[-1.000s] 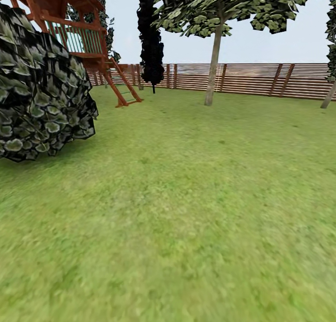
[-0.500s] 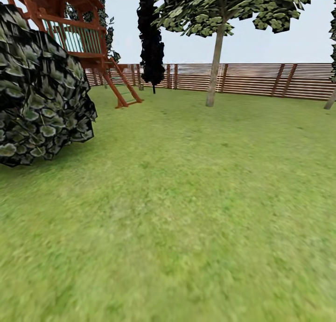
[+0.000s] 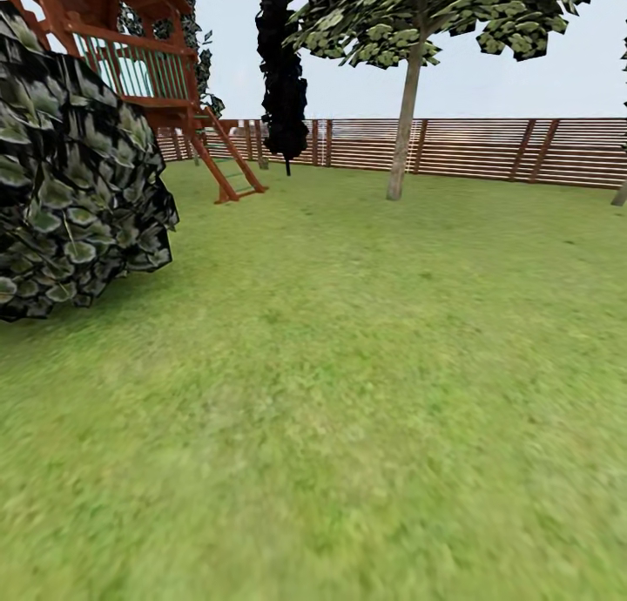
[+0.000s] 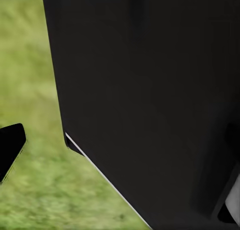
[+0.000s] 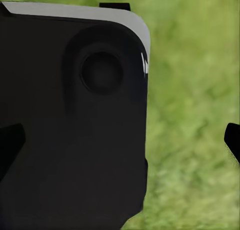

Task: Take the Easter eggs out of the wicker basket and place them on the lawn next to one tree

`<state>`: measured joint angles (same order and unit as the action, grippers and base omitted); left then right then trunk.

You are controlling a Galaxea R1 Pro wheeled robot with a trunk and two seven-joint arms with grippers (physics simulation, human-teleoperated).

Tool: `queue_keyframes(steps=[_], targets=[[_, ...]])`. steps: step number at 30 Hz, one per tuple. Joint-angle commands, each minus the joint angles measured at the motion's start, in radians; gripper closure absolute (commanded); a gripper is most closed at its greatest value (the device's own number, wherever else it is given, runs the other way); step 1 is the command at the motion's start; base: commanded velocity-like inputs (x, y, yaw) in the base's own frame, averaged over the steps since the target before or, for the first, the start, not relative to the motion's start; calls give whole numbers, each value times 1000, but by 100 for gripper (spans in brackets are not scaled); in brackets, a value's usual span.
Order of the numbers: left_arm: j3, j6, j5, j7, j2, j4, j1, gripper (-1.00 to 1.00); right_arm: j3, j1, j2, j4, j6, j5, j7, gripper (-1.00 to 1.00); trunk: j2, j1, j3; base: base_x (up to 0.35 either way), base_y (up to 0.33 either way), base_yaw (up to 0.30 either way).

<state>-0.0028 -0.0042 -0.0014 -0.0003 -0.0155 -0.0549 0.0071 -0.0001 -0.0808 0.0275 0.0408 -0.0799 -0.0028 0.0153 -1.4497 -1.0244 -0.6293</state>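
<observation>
The lawn spreads wide and green ahead of me in the head view. A tree with a pale grey trunk and dark angular leaf clusters stands far off by the fence. The Easter eggs and the wicker basket are out of view. In the left wrist view, one black fingertip of my left gripper sits at the picture's edge over grass, beside a black part of my body. My right gripper is open, fingertips wide apart, with nothing between them.
A large dark leafy mass rises close at the left. Behind it stands a wooden play structure with a ladder. A thin dark tree and a brown slat fence close the far side.
The whole head picture has shifted slightly, so the camera has moved: the leafy mass sits a little further left and the pale tree further right. Nothing in the garden itself has moved.
</observation>
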Motion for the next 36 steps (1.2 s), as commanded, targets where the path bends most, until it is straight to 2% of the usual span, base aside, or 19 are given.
queue_keyframes(steps=[1, 36], targets=[[0, 0, 0, 0, 0, -2, 1, -100, 0, 0, 0, -1, -3, 0, 2, -100, 0, -1, -1, 334, 76, 0], [0, 0, 0, 0, 0, -2, 1, -100, 6, 0, 1, -1, -3, 4, 2, -100, 0, -1, -1, 334, 76, 0]])
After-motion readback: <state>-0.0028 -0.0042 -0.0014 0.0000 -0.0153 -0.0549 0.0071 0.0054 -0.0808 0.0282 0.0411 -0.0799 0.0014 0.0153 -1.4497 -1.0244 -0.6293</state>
